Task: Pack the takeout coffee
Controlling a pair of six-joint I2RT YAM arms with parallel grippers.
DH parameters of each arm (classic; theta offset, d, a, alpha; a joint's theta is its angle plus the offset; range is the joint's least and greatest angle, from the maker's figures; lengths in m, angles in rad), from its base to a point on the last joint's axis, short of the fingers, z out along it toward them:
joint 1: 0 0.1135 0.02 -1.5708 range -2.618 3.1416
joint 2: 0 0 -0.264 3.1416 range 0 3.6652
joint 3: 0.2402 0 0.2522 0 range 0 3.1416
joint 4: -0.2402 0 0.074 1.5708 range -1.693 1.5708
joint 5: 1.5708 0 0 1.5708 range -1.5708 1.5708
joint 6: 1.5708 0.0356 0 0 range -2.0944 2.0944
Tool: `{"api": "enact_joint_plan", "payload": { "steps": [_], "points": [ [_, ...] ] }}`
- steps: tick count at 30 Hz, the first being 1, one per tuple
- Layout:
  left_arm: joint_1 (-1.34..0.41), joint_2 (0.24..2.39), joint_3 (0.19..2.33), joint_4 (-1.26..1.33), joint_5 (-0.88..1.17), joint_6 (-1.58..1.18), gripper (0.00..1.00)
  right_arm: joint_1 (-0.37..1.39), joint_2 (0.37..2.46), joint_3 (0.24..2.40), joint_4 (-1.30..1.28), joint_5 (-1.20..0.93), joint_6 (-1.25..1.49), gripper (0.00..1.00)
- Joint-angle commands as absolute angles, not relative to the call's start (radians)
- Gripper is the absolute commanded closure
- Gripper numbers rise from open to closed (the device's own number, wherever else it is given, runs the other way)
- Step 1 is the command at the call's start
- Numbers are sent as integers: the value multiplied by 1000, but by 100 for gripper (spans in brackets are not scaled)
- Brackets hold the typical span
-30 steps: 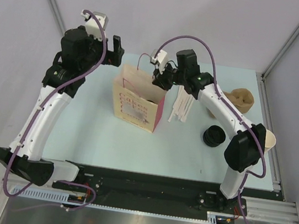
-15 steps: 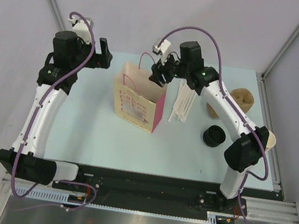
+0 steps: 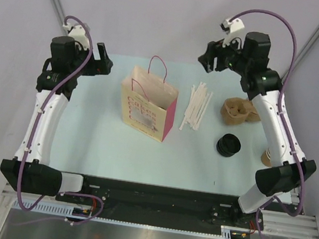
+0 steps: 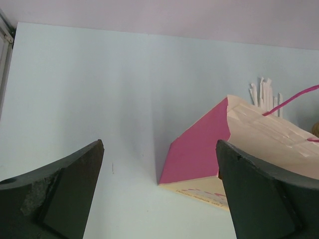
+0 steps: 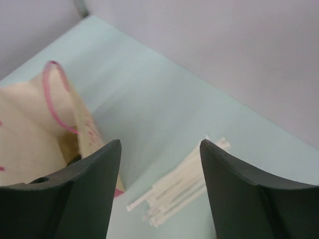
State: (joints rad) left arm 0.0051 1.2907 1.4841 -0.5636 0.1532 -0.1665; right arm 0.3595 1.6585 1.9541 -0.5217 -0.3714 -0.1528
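The lidded takeout coffee cup shows partly inside the bag in the right wrist view. A cream and pink paper bag (image 3: 148, 103) stands open mid-table. It also shows in the left wrist view (image 4: 249, 134) and the right wrist view (image 5: 30, 124). My left gripper (image 3: 102, 59) hangs open and empty to the left of the bag, apart from it (image 4: 158, 144). My right gripper (image 3: 211, 55) is open and empty, high above the table's far side, right of the bag and over the straws (image 5: 160, 142).
White wrapped straws (image 3: 197, 107) lie right of the bag and also show in the right wrist view (image 5: 174, 189). A brown cup carrier (image 3: 238, 110) sits further right. Black lids (image 3: 228, 144) lie in front of it. Lidless brown cups (image 3: 269, 156) stand by the right arm.
My right gripper rose from the bag's mouth and swung back and right, empty. My left gripper drew away leftward from the bag. The cup carrier is still partly covered by my right arm.
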Motion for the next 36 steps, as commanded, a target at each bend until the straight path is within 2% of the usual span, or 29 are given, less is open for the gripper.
{"api": "enact_joint_plan", "payload": {
  "steps": [1, 3, 5, 7, 8, 17, 36],
  "points": [
    [38, 1236, 1450, -522, 170, -213, 1, 334, 1693, 1872, -632, -122, -28, 38],
    [46, 1235, 1430, -508, 176, -227, 0, 328, 1741, 1867, -705, -25, -5, 44],
    [51, 1233, 1417, -499, 179, -232, 0, 321, 1807, 1864, -744, -2, 27, 58],
    [52, 1232, 1408, -496, 178, -232, 0, 322, 1862, 1847, -749, 32, 75, 67],
    [54, 1233, 1407, -499, 176, -227, 0, 322, 1877, 1844, -750, 55, 90, 68],
    [64, 1244, 1410, -508, 176, -221, 0, 318, 2041, 1801, -715, 169, 262, 73],
    [63, 1269, 1407, -505, 187, -215, 1, 296, 2213, 1859, -675, 178, 331, 71]
  ]
}}
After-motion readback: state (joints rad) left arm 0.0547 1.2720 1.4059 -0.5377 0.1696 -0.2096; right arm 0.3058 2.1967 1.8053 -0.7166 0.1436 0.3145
